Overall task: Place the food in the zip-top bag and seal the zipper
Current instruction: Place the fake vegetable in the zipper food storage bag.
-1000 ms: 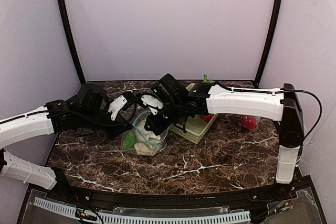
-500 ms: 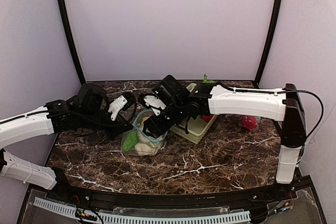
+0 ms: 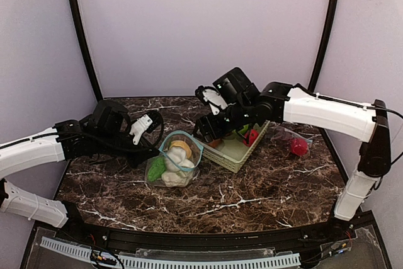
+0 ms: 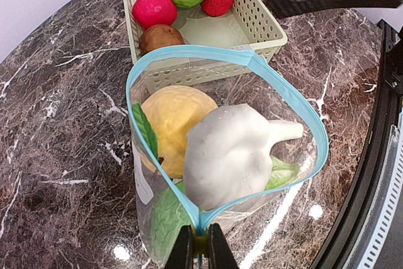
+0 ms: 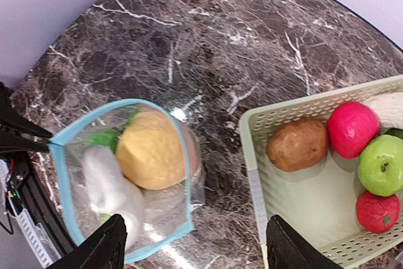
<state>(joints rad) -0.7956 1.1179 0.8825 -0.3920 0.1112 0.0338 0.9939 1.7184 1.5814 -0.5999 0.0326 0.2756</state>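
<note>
Item: zip-top bag, upright on the marble table just beside the basket, mouth wide, zipper unsealed. Its rim is pinched at one corner by the closed left gripper. Contents: cauliflower, yellow-orange fruit, green leafy piece. The right gripper is spread, nothing held, above bag and basket. To be transferred from the basket: brown piece, pink-red fruit, green apple, red fruit. Progress is judged at roughly half, with sealing not begun.

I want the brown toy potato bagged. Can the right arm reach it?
Probably yes: the open right gripper hangs over the end of the pale green lattice basket, where the brown toy potato lies uncovered.
</note>
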